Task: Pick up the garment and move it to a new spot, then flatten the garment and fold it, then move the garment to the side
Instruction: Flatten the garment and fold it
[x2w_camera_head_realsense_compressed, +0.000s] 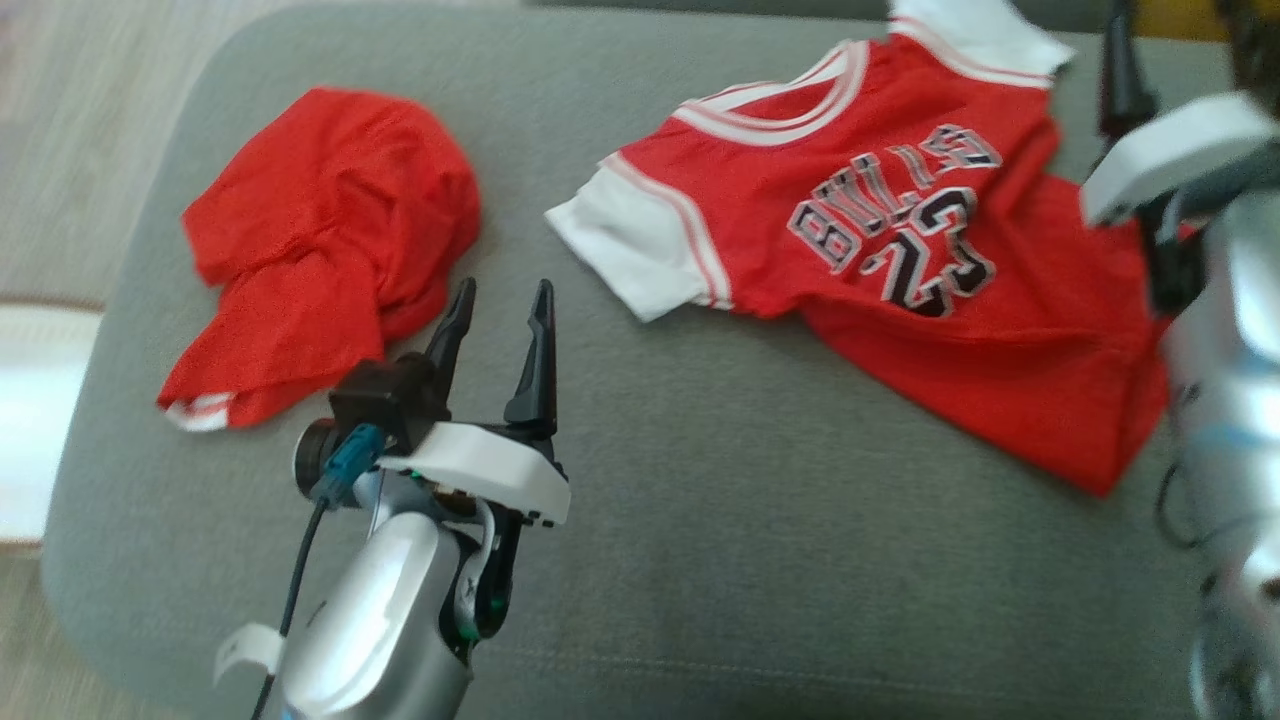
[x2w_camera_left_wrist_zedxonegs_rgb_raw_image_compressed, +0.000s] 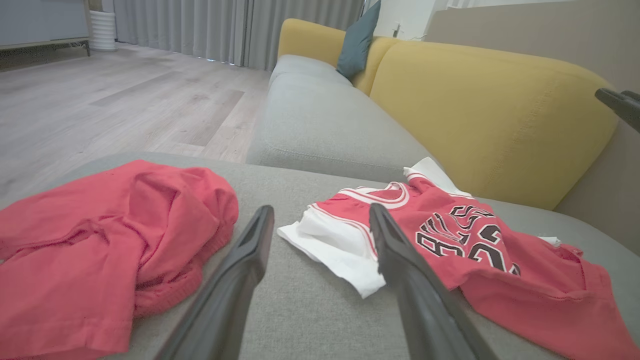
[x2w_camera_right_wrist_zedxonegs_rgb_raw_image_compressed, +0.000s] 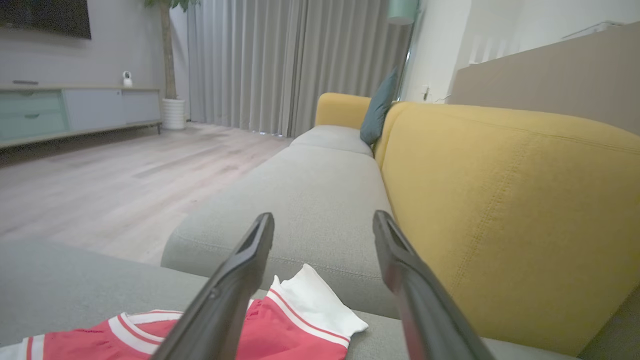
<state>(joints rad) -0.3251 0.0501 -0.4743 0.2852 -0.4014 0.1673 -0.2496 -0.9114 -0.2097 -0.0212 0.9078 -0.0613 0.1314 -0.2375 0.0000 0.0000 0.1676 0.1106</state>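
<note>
The garment, a red jersey (x2w_camera_head_realsense_compressed: 900, 230) with white sleeves and dark lettering, lies spread face up on the right of the grey cushion (x2w_camera_head_realsense_compressed: 750, 480). In the left wrist view the jersey (x2w_camera_left_wrist_zedxonegs_rgb_raw_image_compressed: 450, 235) is ahead and to the right, past the fingers. My left gripper (x2w_camera_head_realsense_compressed: 504, 290) hovers open and empty over bare cushion, between the jersey's sleeve and a crumpled red garment (x2w_camera_head_realsense_compressed: 320, 230). My right gripper (x2w_camera_head_realsense_compressed: 1185, 40) stands at the far right by the jersey's far edge. In its own view the right gripper (x2w_camera_right_wrist_zedxonegs_rgb_raw_image_compressed: 322, 217) is open and empty above the jersey's collar and sleeve (x2w_camera_right_wrist_zedxonegs_rgb_raw_image_compressed: 300, 325).
The crumpled red garment (x2w_camera_left_wrist_zedxonegs_rgb_raw_image_compressed: 100, 240) lies at the cushion's left end. A yellow backrest (x2w_camera_right_wrist_zedxonegs_rgb_raw_image_compressed: 500, 200) runs behind the seat, with a teal pillow (x2w_camera_left_wrist_zedxonegs_rgb_raw_image_compressed: 357, 40) farther along. Wooden floor (x2w_camera_left_wrist_zedxonegs_rgb_raw_image_compressed: 100, 100) lies beyond the cushion's left edge.
</note>
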